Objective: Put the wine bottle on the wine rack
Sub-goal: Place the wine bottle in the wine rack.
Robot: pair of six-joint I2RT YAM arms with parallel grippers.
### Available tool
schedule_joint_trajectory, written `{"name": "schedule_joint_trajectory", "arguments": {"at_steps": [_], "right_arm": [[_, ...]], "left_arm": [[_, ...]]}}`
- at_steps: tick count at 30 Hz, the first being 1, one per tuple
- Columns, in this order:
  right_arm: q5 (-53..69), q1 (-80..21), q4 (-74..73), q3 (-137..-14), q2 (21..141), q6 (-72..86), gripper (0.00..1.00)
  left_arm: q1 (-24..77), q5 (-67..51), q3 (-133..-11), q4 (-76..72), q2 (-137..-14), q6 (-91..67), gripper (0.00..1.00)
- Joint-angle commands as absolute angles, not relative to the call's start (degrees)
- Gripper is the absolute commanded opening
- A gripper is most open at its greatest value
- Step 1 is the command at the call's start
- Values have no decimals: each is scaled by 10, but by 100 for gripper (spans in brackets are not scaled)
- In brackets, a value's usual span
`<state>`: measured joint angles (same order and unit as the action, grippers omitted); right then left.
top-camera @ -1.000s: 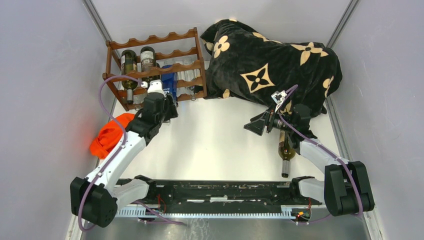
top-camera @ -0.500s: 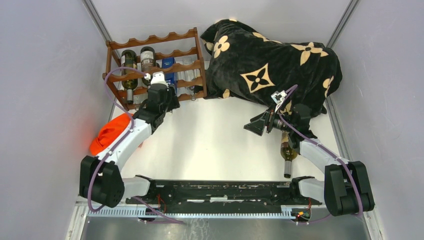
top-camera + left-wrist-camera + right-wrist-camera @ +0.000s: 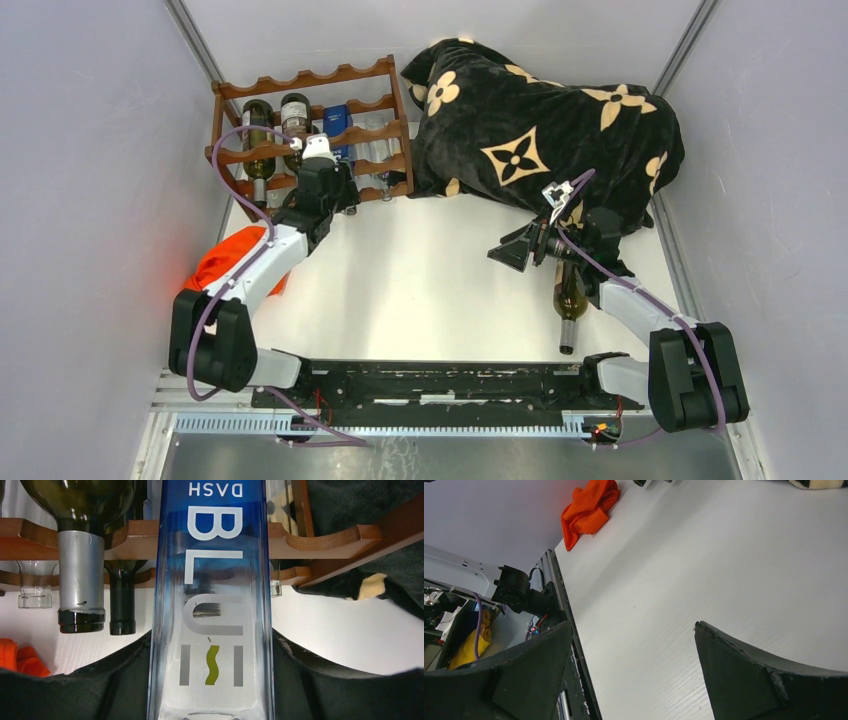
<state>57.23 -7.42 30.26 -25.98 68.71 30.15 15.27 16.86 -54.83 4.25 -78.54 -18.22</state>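
My left gripper (image 3: pixel 211 660) is clamped on one blue bottle (image 3: pixel 210 580), a finger pressed to each side of its clear lower body. The bottle points away from the wrist into the wine rack (image 3: pixel 305 78) and crosses one of the scalloped rails about midway along the rack. Beside it on the rack's left side I count three dark bottles, among them one with a silver foil neck (image 3: pixel 80 580) and one with a black neck (image 3: pixel 122 605), both necks pointing out of the rack toward the arms. There is clear glassware on the rack too, but I cannot count it. My right gripper (image 3: pixel 633 630) is spread wide with nothing between its fingers. It hangs over the bare worktop (image 3: pixel 430 290), well to the right of the rack. One dark green wine bottle (image 3: pixel 570 300) lies on the worktop under that arm, well apart from the rack, with its neck pointing away from the rack. One black flower-patterned blanket (image 3: pixel 540 110) is heaped just right of the rack, touching its end. One orange cloth (image 3: pixel 215 268) sits on the near side of the rack, by the left wall.
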Motion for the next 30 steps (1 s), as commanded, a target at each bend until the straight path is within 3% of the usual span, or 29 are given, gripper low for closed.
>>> {"name": "schedule_joint_trajectory", "arguments": {"at_steps": [1,30], "right_arm": [[584,-73,323,-284,687,300,98],[588,-73,323,-284,685,299,98]], "left_arm": [[144,203,-606,-112,-773,-156,2],[141,227,-643,-170,-825,-139,2]]}}
